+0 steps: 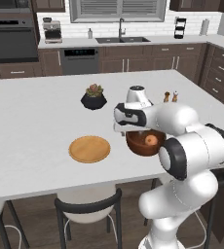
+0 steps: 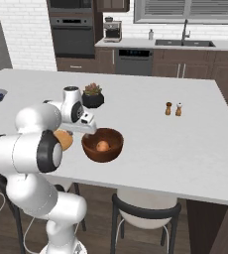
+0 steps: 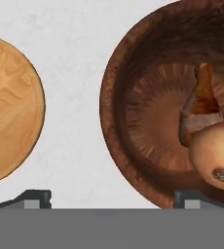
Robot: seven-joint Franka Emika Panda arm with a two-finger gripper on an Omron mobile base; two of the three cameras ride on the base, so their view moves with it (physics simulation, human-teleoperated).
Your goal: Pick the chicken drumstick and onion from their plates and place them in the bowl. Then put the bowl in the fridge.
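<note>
Food loaded, bowl to be gripped next

The onion (image 3: pixel 215 155) and chicken drumstick (image 3: pixel 200 104) lie in the bowl (image 3: pixel 133 121) near the table's (image 1: pixel 36 112) front edge; the pincer (image 3: pixel 111 198) hangs released over its rim, so 1 rim grasp should precede the fridge trip.

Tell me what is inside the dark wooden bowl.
The bowl holds the onion and the chicken drumstick, which lies partly behind the onion. The bowl's floor beside them is bare.

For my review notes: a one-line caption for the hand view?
Open gripper above the bowl holding onion and chicken drumstick, wooden plate alongside.
</note>
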